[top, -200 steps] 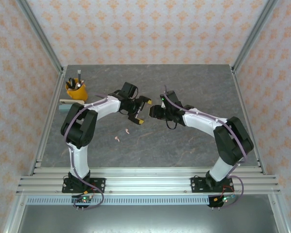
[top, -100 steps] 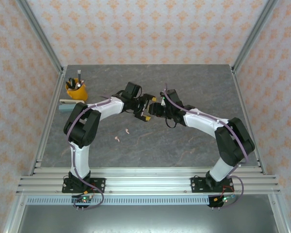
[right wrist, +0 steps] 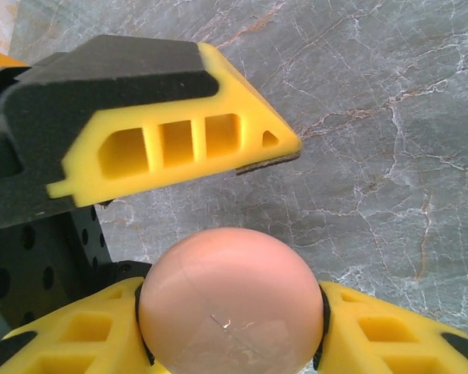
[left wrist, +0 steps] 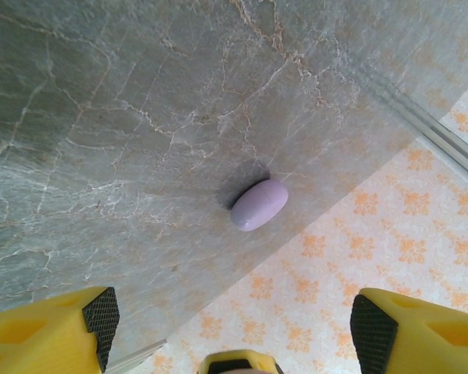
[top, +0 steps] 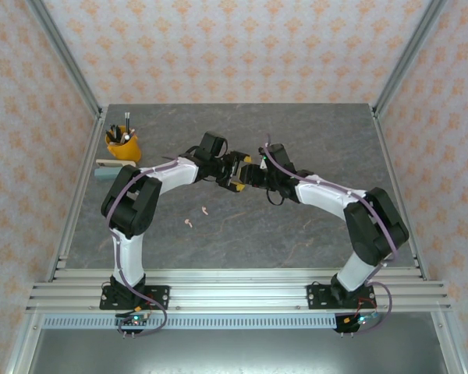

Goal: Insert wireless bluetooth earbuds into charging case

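My right gripper point(right wrist: 232, 315) is shut on a round pale pink charging case point(right wrist: 230, 300), which sits between its yellow fingers. One finger point(right wrist: 164, 136) of my left gripper hangs just above that case. From above, the left gripper point(top: 235, 169) and right gripper point(top: 251, 173) meet over the middle of the table. The left gripper point(left wrist: 235, 321) is open, its pads wide apart. A lilac case point(left wrist: 259, 204) lies shut on the marble beyond it. Two pale pink earbuds point(top: 205, 209) point(top: 189, 223) lie on the table nearer the front, left of both grippers.
An orange cup of pens point(top: 122, 143) and a flat block point(top: 109, 167) stand at the table's back left. Metal frame posts point(top: 66, 62) rise at the back corners, with patterned walls behind. A rail point(top: 234, 288) runs along the near edge.
My left gripper has swung right until it meets the right gripper and the pink case, and its jaws have narrowed somewhat. The right arm has hardly moved.
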You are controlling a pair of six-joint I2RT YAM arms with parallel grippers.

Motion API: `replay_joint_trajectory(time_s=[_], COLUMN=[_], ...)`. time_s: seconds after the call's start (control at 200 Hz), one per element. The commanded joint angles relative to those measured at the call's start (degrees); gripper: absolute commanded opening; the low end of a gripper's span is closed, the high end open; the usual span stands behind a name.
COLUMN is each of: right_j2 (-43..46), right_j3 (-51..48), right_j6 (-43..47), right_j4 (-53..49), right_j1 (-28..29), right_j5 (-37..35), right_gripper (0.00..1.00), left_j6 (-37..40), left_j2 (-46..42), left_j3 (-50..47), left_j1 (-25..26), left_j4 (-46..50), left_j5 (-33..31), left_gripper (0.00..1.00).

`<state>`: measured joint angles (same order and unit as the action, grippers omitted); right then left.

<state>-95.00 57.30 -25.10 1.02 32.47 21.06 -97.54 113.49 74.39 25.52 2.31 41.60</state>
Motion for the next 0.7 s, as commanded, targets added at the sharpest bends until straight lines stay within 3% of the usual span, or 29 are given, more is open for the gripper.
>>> replay_joint_trajectory(time_s=[0.0,0.696], right_j2=[-1.1,-3.2], right_j3=[0.4,1.8], right_j6=[-0.4,-0.7], right_j4=[1.9,2.5], right_j1=[-0.3,-0.6], right_j5=[-0.1,0.0], right_gripper=[0.48,0.47], left_j6=[-1.6,-2.5], left_j2=[-3.1,-2.8], left_j3=[-0.8,-1.7], left_j1=[0.5,1.6], left_j4=[-2.9,-5.7], left_j5=[0.9,1.9], left_gripper=[0.8,0.76])
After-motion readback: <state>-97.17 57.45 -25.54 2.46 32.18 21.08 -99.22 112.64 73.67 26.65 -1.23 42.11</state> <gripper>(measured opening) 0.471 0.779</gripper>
